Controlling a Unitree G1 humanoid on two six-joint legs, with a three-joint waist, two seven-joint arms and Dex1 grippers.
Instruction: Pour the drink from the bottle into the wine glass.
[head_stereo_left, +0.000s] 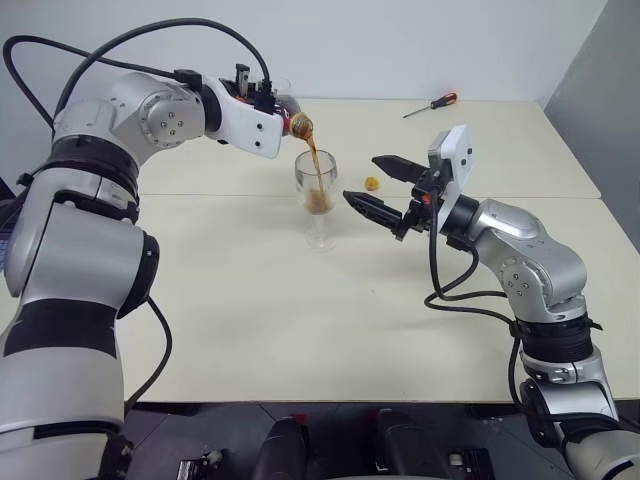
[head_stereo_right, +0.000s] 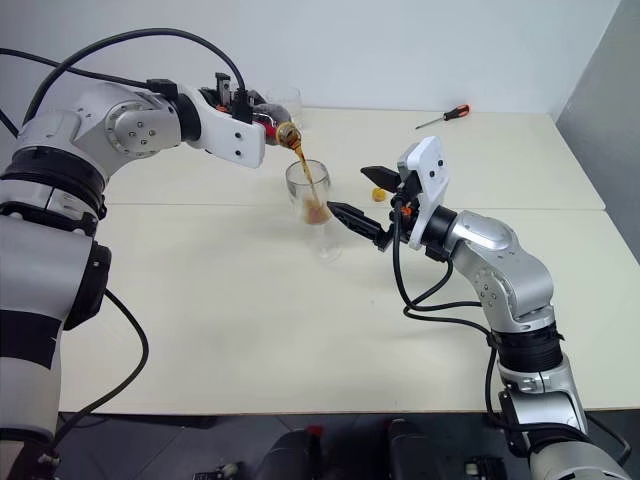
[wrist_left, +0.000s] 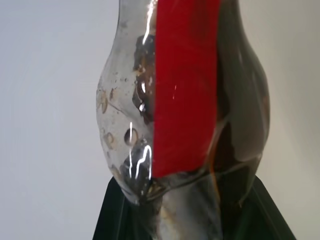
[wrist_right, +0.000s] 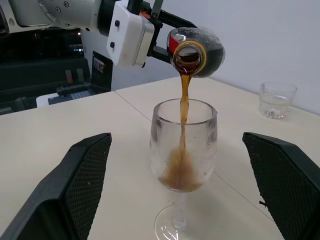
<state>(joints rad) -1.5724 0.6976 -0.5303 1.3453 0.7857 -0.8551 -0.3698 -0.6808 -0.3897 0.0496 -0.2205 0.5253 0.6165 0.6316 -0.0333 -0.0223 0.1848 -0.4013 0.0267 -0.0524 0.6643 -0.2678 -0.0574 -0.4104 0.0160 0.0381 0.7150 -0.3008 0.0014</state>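
My left gripper is shut on the bottle, a small clear one with a red label, and holds it tipped mouth-down over the wine glass. A thin brown stream of the drink falls from the bottle's mouth into the bowl, where a shallow pool has gathered. The glass stands upright on the cream table. My right gripper is open and points at the glass from the right, its fingertips just short of the bowl and not touching it.
A small yellow cap lies on the table behind my right gripper. A clear tumbler stands near the far edge, behind the bottle. A red-handled screwdriver lies at the back right. A seam crosses the table.
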